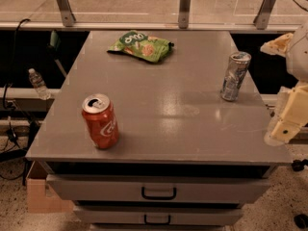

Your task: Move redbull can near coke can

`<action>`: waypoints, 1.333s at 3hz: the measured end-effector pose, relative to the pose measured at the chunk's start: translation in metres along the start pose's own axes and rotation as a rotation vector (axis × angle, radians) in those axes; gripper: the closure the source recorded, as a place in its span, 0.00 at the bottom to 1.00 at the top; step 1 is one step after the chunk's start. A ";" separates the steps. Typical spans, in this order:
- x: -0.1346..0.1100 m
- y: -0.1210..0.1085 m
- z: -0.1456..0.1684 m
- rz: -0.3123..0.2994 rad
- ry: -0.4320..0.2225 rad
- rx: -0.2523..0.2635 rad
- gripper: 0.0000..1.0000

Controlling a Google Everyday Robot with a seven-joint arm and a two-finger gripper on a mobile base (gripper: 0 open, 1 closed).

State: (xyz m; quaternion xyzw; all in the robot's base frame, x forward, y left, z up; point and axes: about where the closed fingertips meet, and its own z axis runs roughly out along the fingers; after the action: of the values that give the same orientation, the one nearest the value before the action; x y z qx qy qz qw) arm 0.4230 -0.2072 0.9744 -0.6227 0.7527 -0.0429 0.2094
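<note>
redbull can [235, 76] upright, tool [287, 121] apart, on the right

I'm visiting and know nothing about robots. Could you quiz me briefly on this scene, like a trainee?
1. True or false: the slim silver-and-blue metal can touches the wider red metal can.
2. Which lies nearest the far edge of the grey table? A) red can B) green crinkly snack bag C) slim can
3. Fill in: the cream-coloured gripper hangs beyond the table's ____ edge, as the camera sees it.
Key: 1 false, they stand far apart; 2 B; 3 right.
</note>
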 end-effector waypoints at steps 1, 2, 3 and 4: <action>0.000 0.000 0.000 0.000 0.000 0.000 0.00; 0.001 -0.004 0.000 0.005 -0.038 0.012 0.00; 0.017 -0.031 0.014 0.049 -0.125 0.043 0.00; 0.035 -0.074 0.043 0.115 -0.259 0.068 0.00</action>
State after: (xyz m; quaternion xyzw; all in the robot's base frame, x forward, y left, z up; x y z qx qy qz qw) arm 0.5025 -0.2484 0.9507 -0.5714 0.7519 0.0245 0.3278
